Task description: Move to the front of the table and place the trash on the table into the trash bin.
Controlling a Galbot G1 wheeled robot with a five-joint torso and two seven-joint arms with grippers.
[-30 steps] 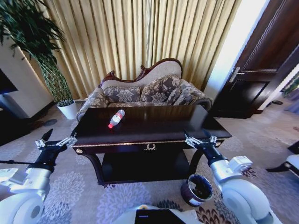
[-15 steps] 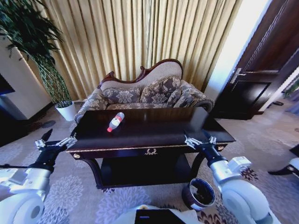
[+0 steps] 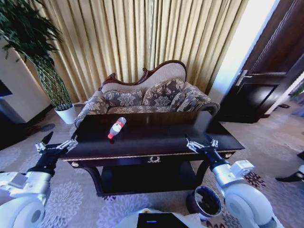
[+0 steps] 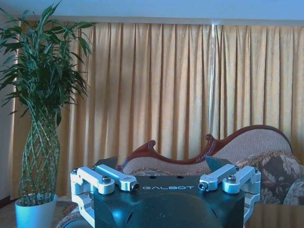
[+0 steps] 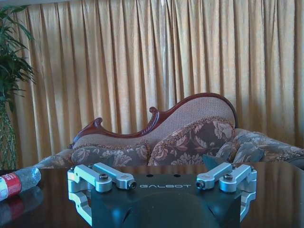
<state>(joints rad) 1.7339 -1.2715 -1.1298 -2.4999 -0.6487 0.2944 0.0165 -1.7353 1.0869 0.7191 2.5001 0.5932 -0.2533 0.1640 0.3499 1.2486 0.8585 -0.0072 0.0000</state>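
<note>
The left hand (image 3: 56,144) hangs spread and empty beside the desk's (image 3: 156,137) left end. The bottle (image 3: 116,127) lies on its side on the desktop's left half. The right hand (image 3: 201,142), also spread, hovers over the front right edge, above the bin (image 3: 206,201) on the floor.

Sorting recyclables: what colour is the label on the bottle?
Red, on the clear bottle lying on the table; the right wrist view shows it best.

Both arms forward, left gripper (image 3: 56,144) and right gripper (image 3: 201,142) with fingers spread, empty
</note>
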